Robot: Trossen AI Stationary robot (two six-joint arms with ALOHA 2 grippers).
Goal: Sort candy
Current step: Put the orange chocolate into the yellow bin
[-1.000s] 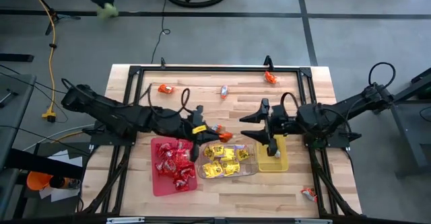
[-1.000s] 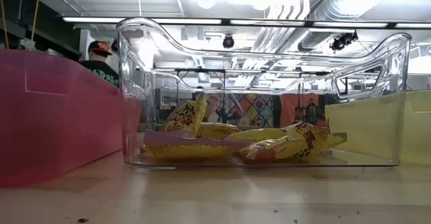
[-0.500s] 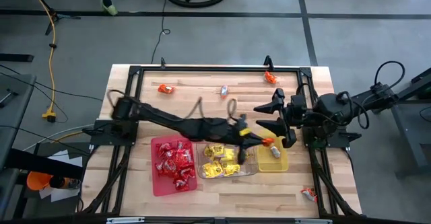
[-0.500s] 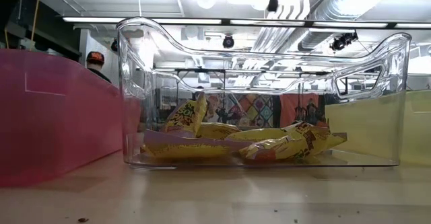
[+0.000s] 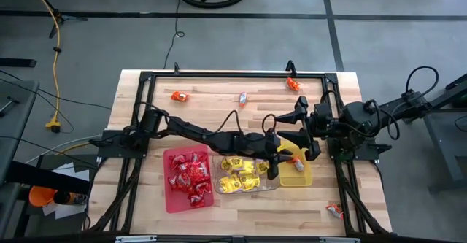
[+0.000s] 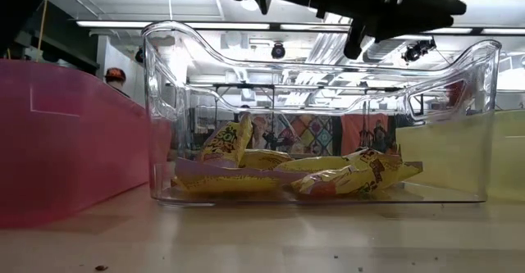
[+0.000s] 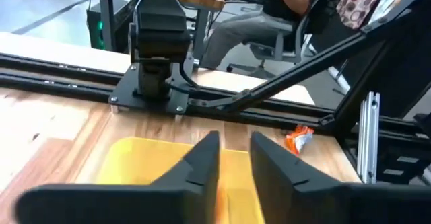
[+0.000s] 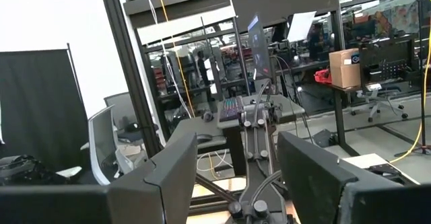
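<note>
Yellow rectangular tray (image 5: 302, 176) under left gripper (image 7: 234, 158), fingers slightly parted; right gripper (image 8: 237, 158) spread, raised

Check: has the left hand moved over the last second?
Yes. In the high view the left hand has swung rightward, from near the red tray to the yellow tray.

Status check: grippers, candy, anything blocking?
Left gripper over yellow tray, fingers parted. Right gripper open, raised. Orange candy at tray. Nothing blocking.
</note>
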